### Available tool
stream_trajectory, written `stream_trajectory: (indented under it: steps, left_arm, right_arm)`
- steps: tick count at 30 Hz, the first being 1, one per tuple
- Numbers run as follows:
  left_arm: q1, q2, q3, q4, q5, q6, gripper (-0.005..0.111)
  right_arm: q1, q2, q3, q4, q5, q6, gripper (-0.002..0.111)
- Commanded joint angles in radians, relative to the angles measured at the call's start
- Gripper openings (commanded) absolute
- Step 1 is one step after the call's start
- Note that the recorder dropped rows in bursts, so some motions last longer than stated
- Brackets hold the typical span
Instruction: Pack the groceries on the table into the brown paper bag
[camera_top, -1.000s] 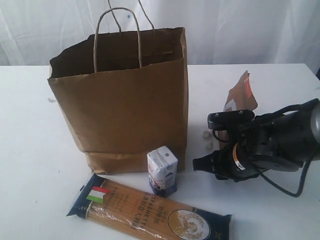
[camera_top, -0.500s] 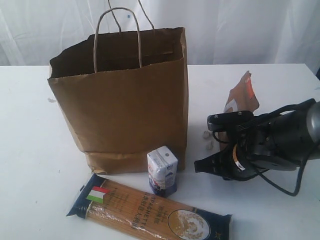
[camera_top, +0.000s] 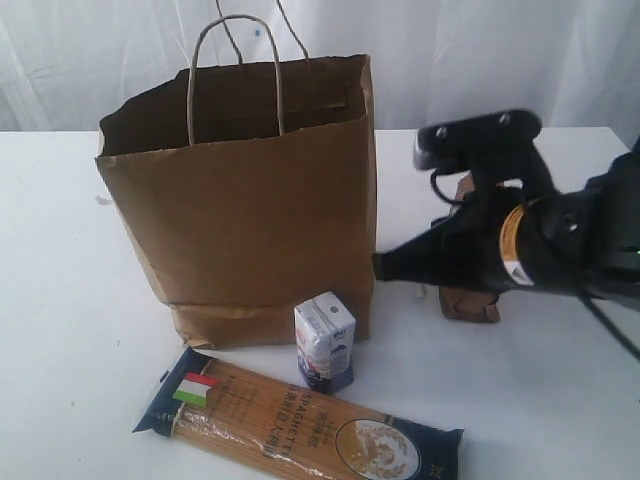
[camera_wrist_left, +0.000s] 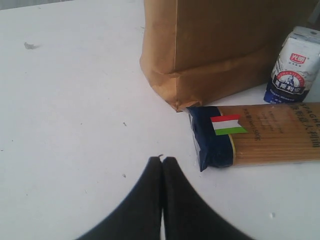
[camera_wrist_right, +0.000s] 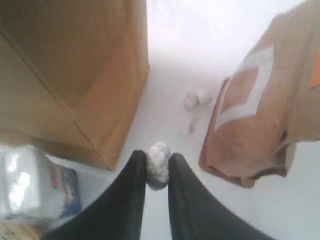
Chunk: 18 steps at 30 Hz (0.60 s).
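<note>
Spaghetti packet (camera_top: 300, 425), carton (camera_top: 325, 340) and pouch (camera_top: 470, 303) sit outside the bag (camera_top: 240, 220). Right gripper (camera_wrist_right: 158, 161) pinches a whitish lump (camera_wrist_right: 159, 152); left gripper (camera_wrist_left: 162, 160) together, empty.

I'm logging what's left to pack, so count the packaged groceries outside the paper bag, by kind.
Spaghetti packet: 1
Small carton: 1
Brown pouch: 1
Total: 3
</note>
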<state>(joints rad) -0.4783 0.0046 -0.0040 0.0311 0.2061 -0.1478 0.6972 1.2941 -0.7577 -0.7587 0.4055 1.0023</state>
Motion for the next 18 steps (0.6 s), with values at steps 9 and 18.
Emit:
stream_trajectory:
  steps: [9,18]
  left_arm:
    - [0.002,-0.005,0.004,0.001,-0.003,-0.009,0.0]
    - [0.002,-0.005,0.004,0.001,-0.003,-0.009,0.0]
  right_arm:
    - [0.02,-0.173,-0.368,0.384,0.121,-0.436,0.006]
    - [0.02,0.029,-0.604,0.557,0.332,-0.67,0.006]
